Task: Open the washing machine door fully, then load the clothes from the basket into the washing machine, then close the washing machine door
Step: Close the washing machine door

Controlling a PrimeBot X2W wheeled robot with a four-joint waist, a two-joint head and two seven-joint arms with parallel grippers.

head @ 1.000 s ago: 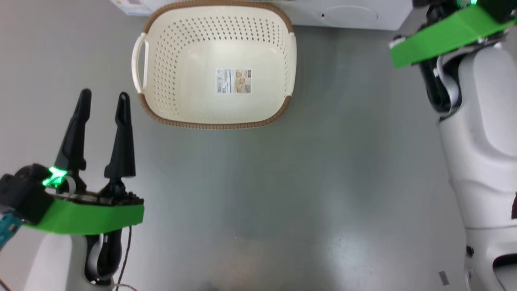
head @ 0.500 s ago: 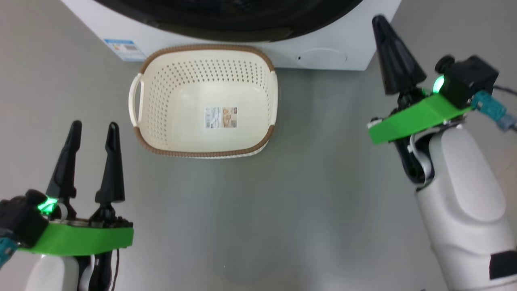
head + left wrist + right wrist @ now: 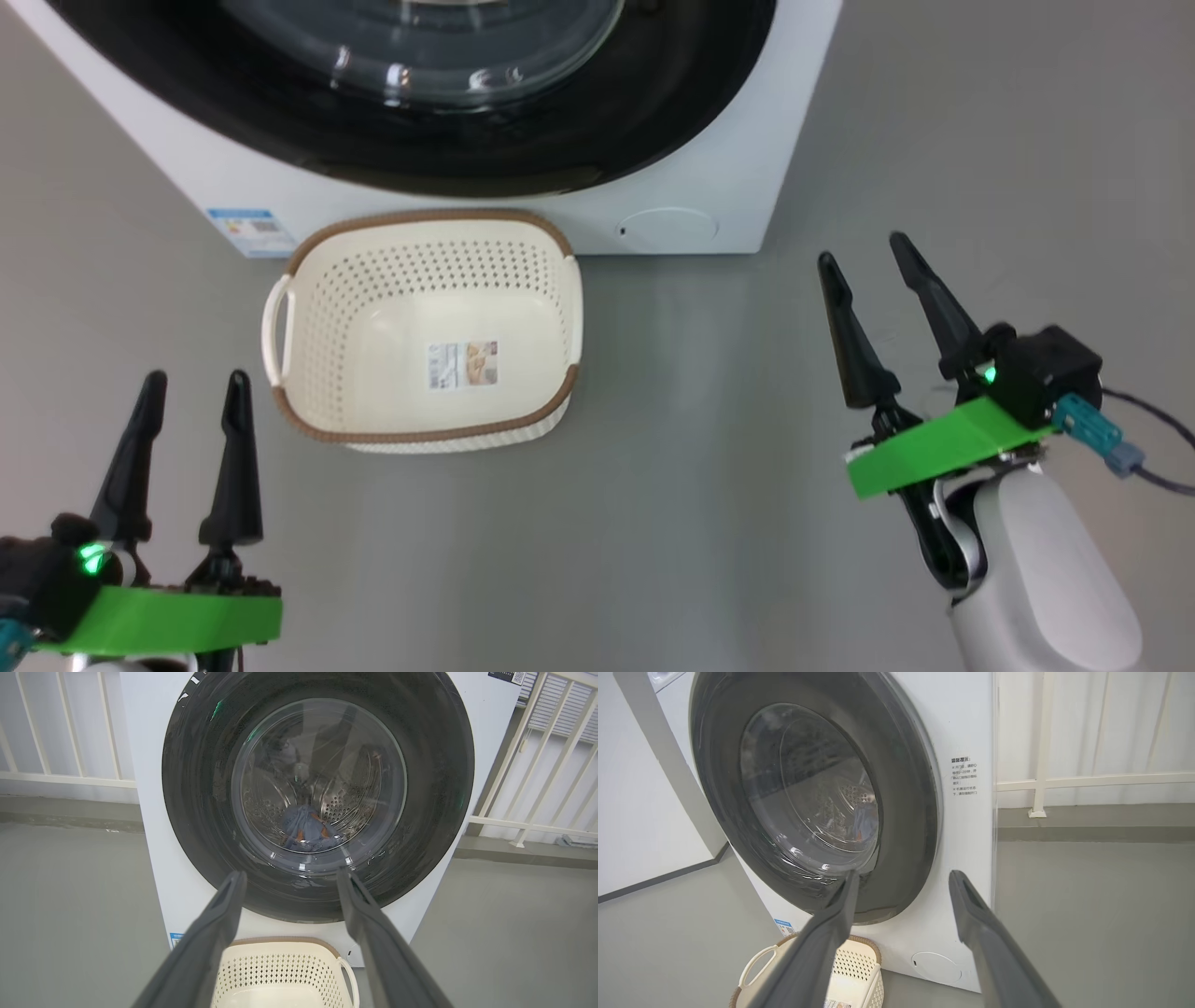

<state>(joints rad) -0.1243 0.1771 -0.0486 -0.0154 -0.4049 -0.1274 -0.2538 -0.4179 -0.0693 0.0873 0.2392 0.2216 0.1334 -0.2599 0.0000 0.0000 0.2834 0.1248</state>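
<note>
Grey floor, white railing (vertical bars)

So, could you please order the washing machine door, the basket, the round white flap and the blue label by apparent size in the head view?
1. washing machine door, even cropped by the frame.
2. basket.
3. round white flap and blue label: too alike to rank.
</note>
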